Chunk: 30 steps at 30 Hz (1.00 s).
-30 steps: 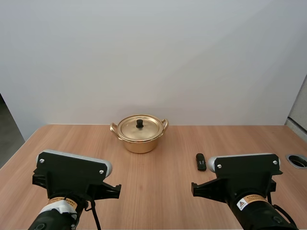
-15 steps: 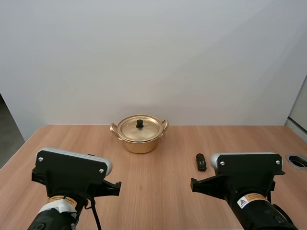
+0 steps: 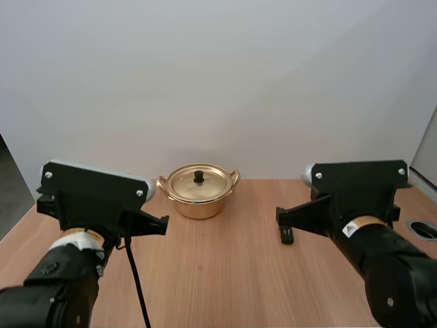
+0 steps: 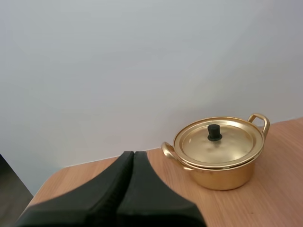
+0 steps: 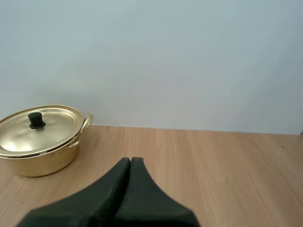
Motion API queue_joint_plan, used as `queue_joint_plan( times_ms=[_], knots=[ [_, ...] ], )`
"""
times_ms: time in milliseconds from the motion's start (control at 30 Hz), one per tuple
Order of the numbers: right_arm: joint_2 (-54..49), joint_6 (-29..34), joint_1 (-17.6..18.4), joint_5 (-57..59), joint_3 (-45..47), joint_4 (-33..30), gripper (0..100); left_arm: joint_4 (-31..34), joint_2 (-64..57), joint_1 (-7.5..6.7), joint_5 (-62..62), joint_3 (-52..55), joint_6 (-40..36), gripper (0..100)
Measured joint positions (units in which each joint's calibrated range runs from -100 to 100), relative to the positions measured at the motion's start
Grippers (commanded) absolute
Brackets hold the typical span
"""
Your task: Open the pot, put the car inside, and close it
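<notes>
A golden pot (image 3: 199, 193) stands at the back middle of the wooden table (image 3: 225, 280), its lid with a black knob (image 3: 199, 176) resting on it. A small black car (image 3: 287, 236) lies right of the pot, partly behind my right arm (image 3: 355, 198). My left arm (image 3: 92, 195) is raised at the left. In the left wrist view my left gripper (image 4: 133, 154) is shut on nothing, a dark wedge aimed left of the pot (image 4: 218, 152). Shut likewise, my right gripper (image 5: 130, 160) hangs over bare table right of the pot (image 5: 39, 138).
A round metal-rimmed hole (image 3: 423, 229) sits in the table near its right edge. The table's left edge (image 3: 24, 219) drops away beside my left arm. A plain white wall stands right behind the pot.
Both arms have lifted and swung forward toward the back of the table. The right arm now overlaps the car. Pot, lid and car have not moved.
</notes>
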Motion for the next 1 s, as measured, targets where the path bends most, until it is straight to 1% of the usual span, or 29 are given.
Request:
queue_joint_plan(
  times_ms=[100, 200, 267, 367, 500, 633, 733, 767, 800, 833, 867, 900, 933, 967, 1000],
  knots=[
    [5.57, 0.0, 0.0, -0.18, -4.83, -1.06, 0, -1.56, 5.98, -0.01, 3.52, -5.44, -2.54, 0],
    [11.52, 0.0, 0.0, -1.43, -9.8, -1.2, 0, -1.99, 11.51, 0.0, 4.96, -11.04, -3.07, 0],
    [15.11, 0.0, 0.0, -1.49, -12.88, -0.89, 0, -1.29, 15.53, 0.0, 6.46, -14.93, -1.84, 0],
    [20.67, 0.0, 0.0, -1.49, -16.9, -1.03, 0, -1.63, 21.16, -0.25, 4.95, -20.51, 1.43, 0],
    [28.63, -0.17, 0.08, -1.49, -20.69, -1.03, 0, -2.24, 29.09, -1.66, 6.03, -27.65, 5.41, 0],
    [35.75, -2.42, 1.03, -1.65, -21.23, -1.2, 0, -2.24, 36.96, -3.7, 14.63, -36.07, 8.95, 0],
    [41.78, -5.2, 2.67, -1.65, -21.36, -1.2, 0, -2.24, 42.57, -5.18, 21.26, -41.95, 9.64, 0],
    [43.76, -5.79, 3.26, -2.2, -21.52, -1.1, 8, -2.38, 44.55, -5.55, 23.07, -44.05, 9.64, 3],
    [45.73, -6.4, 3.8, -2.2, -22.01, -1.1, 22, -2.38, 46.54, -5.91, 24.37, -45.93, 9.64, 8],
    [47.2, -6.75, 4.13, -2.64, -22.29, -1.21, 37, -2.38, 48.53, -6.15, 25.97, -47.3, 10.09, 17],
    [48.84, -7.02, 4.35, -3.27, -22.8, -1.3, 51, -2.38, 50.52, -6.54, 27.22, -48.84, 10.7, 28],
    [50.27, -7.02, 4.34, -3.73, -23.48, -1.3, 67, -2.38, 52.53, -6.92, 28.57, -50.23, 11.42, 41],
    [51.29, -7.02, 4.34, -4.23, -24.25, -1.1, 81, -2.38, 54.12, -7.21, 29.65, -51.42, 11.86, 55],
    [52.48, -6.93, 4.34, -4.01, -25.13, -0.72, 87, -2.68, 56.12, -7.59, 30.2, -52.46, 12.19, 66],
    [53.69, -6.93, 4.34, -3.2, -26.12, -0.67, 89, -2.84, 58.11, -7.94, 30.2, -53.39, 12.29, 78]
  ],
)
